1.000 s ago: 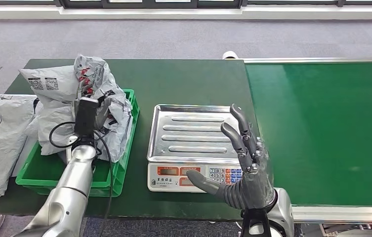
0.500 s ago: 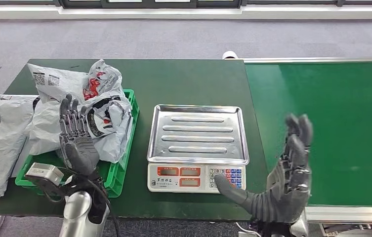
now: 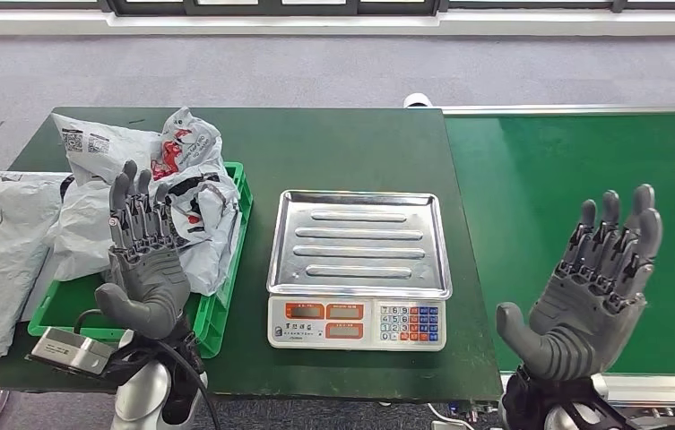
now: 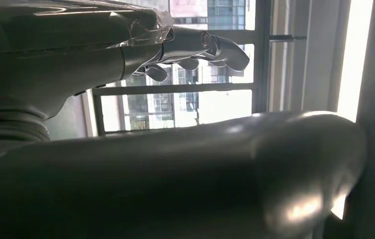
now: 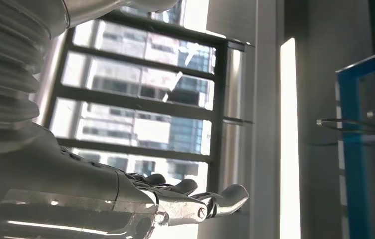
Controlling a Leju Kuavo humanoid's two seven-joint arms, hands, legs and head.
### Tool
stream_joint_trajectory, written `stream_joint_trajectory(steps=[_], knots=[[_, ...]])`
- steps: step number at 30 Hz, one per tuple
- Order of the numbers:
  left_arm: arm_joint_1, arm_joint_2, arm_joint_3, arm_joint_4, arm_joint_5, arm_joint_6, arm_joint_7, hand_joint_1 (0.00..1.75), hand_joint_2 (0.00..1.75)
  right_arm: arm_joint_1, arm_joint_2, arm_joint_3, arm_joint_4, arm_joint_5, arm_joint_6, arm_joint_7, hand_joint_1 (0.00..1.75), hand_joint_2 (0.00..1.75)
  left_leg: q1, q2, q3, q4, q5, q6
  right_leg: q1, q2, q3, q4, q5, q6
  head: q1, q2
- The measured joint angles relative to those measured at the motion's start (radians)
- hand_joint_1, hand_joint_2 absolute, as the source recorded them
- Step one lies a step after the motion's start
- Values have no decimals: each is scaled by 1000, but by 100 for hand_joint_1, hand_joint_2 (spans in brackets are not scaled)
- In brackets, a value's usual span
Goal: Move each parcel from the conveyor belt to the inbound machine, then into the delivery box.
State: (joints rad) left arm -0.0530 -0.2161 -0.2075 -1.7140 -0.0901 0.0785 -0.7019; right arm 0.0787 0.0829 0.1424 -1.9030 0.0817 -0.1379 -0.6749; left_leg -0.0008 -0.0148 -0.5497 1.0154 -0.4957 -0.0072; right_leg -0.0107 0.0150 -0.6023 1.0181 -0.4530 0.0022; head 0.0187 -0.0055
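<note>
Several crumpled grey plastic mailer parcels (image 3: 150, 193) are heaped in the green plastic crate (image 3: 222, 309) at centre left, so that part looks done. Nothing lies on the green conveyor belt (image 3: 575, 170) at right or the steel-trayed weighing scale (image 3: 359, 242) at centre. Both the left hand (image 3: 143, 264) and the right hand (image 3: 589, 300) are raised, fingers spread, holding nothing.

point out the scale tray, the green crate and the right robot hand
scale tray (image 3: 359, 240), head view, middle of the ribbed steel pan
green crate (image 3: 234, 246), head view, its right rim beside the scale
right robot hand (image 3: 590, 300), head view, the open palm above the belt
</note>
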Motion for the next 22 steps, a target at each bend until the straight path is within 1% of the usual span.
stream_joint_trajectory(steps=[4,7,10,13,17,20,22], knots=[[-6,8,-59,-4,-26,69,0,0,0,-48,6,-60,119,-70,102,49,0,175,0,0,0,0,0,0,0,0,0,0,0,0,0,0],[-13,14,-103,0,-31,87,0,0,0,-79,11,-92,196,-88,128,59,0,175,-1,-1,0,0,1,1,0,-1,1,0,0,0,0,0],[-24,18,-128,11,-26,90,0,0,0,-114,15,-112,266,-103,149,79,0,175,0,-1,1,0,1,1,0,-1,1,0,0,0,0,0],[-46,20,-144,42,-16,105,1,0,0,-183,18,-121,382,-127,190,101,0,175,0,0,1,0,1,0,0,0,1,0,1,0,0,0],[-78,19,-171,91,-22,147,2,0,0,-285,21,-125,573,-135,225,70,0,175,0,-1,1,0,3,1,0,0,1,0,2,0,0,0],[-94,19,-186,125,-26,160,2,0,0,-324,29,-125,646,-123,223,49,0,175,0,-2,1,0,3,1,0,-1,1,0,2,0,0,0],[-103,19,-192,145,-35,163,2,0,0,-334,32,-125,666,-118,221,46,0,175,0,-2,1,0,3,1,0,-1,1,0,2,0,0,0]])
